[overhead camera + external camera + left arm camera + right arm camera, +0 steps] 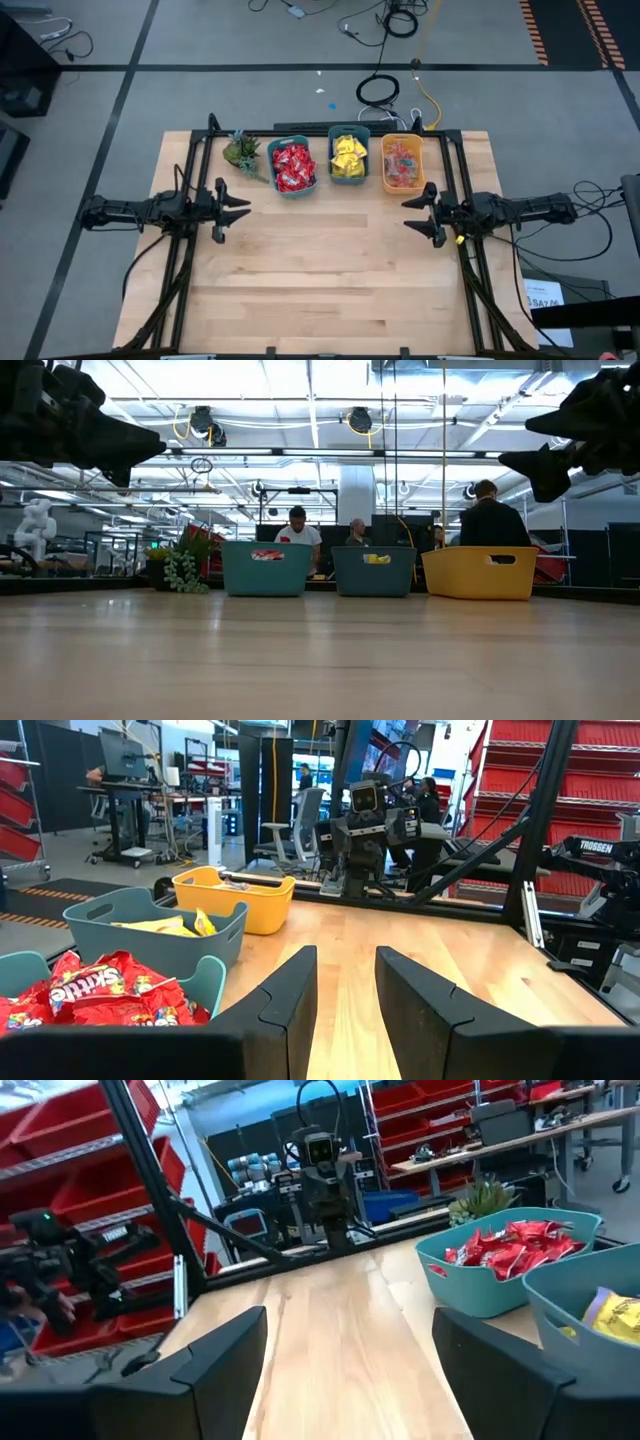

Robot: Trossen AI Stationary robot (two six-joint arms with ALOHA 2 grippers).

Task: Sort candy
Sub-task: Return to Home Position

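The candy lies in three bins along the table's far edge. Red packets (293,166) fill the left teal bin (270,152), yellow packets (348,158) the middle teal bin (331,134), and small mixed pieces (401,165) the yellow bin (421,160). My left gripper (240,208) hovers level above the table's left side, open with nothing between its fingers (290,990). My right gripper (414,212) hovers level above the right side, open and holding nothing; its fingers (225,1355) stand wide apart.
A small green plant (242,151) stands left of the red-packet bin. A dark metal frame (450,160) runs along the table's far and side edges. Bare wooden tabletop (320,260) spreads between the two grippers and toward the near edge. People sit in the room beyond (297,525).
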